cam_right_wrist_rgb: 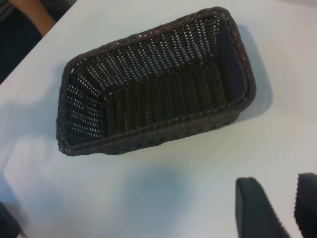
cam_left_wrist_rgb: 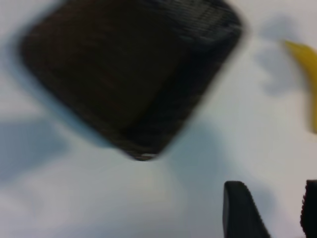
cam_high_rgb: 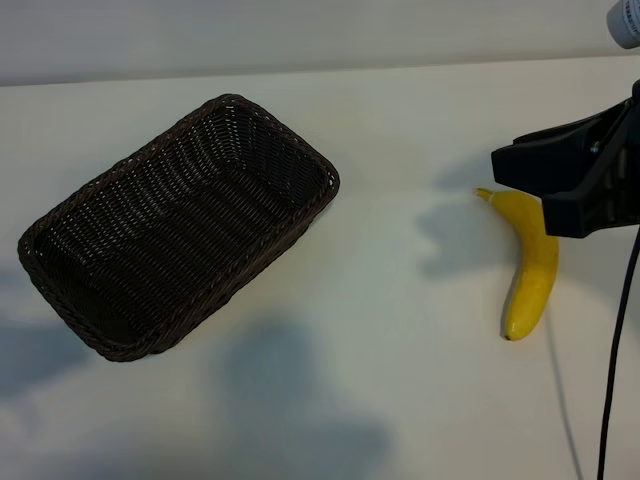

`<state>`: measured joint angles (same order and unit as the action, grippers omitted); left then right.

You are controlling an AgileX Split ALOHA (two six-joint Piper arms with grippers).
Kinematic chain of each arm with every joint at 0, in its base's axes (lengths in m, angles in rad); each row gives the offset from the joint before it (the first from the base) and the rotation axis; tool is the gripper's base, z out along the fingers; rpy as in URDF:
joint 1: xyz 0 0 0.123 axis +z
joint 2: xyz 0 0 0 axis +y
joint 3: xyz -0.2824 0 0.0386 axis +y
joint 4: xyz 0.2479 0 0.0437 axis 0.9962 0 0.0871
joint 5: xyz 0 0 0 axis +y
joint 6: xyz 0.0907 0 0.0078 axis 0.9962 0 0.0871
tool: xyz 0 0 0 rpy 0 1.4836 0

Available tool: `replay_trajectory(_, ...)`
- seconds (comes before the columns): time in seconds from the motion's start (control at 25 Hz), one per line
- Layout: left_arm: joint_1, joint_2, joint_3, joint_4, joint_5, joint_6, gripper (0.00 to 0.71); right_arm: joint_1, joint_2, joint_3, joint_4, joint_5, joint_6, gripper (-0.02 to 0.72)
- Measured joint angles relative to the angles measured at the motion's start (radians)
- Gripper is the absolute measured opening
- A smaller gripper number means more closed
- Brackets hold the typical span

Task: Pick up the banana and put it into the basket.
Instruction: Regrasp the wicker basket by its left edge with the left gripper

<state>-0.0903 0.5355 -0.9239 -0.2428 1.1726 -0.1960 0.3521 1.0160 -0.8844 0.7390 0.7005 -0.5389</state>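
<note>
Looking at it, you're sitting right at the start: the banana (cam_high_rgb: 530, 270) is lying on the counter (cam_high_rgb: 400, 400), well apart from the empty basket (cam_high_rgb: 60, 290). Your right tool (cam_high_rgb: 560, 180) is hovering over its stem end, fingers apart, holding nothing. Left tool (cam_left_wrist_rgb: 277, 213) is gaping too.

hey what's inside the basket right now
Nothing: the basket shows only its bare woven floor and walls. No part of its inside is covered. The banana lies on the table, apart from it.
</note>
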Motion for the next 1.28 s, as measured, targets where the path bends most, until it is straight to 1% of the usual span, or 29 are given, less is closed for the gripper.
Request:
replay_trajectory(0.04, 0.000, -0.001, 0.000, 0.054, 0.000, -0.036, 0.374, 0.000, 0.000, 0.000, 0.000, 0.000, 0.000, 0.247)
replay_trajectory(0.16, 0.000, -0.001, 0.000, 0.165, 0.000, -0.123, 0.385, 0.000, 0.000, 0.000, 0.000, -0.005, 0.001, 0.247)
replay_trajectory(0.32, 0.000, -0.001, 0.000, 0.260, 0.000, -0.210, 0.385, 0.000, 0.000, 0.000, 0.000, -0.015, 0.001, 0.247)
replay_trajectory(0.44, 0.000, -0.001, 0.030, 0.340, 0.000, -0.264, 0.385, 0.000, 0.000, 0.000, 0.000, -0.020, 0.001, 0.247)
replay_trajectory(0.52, 0.000, -0.001, 0.068, 0.363, 0.000, -0.293, 0.386, 0.000, 0.000, 0.000, 0.000, -0.024, 0.001, 0.247)
replay_trajectory(0.76, 0.000, -0.001, 0.189, 0.376, -0.001, -0.342, 0.386, 0.000, 0.000, 0.000, 0.000, -0.032, 0.001, 0.247)
replay_trajectory(1.04, 0.000, -0.001, 0.230, 0.503, -0.009, -0.473, 0.386, 0.000, 0.000, 0.000, 0.000, -0.034, 0.001, 0.247)
replay_trajectory(1.16, 0.000, -0.001, 0.262, 0.522, -0.026, -0.519, 0.386, 0.000, 0.000, 0.000, 0.000, -0.035, 0.001, 0.247)
replay_trajectory(1.28, 0.000, -0.001, 0.280, 0.515, -0.067, -0.530, 0.386, 0.000, 0.000, 0.000, 0.000, -0.035, 0.001, 0.247)
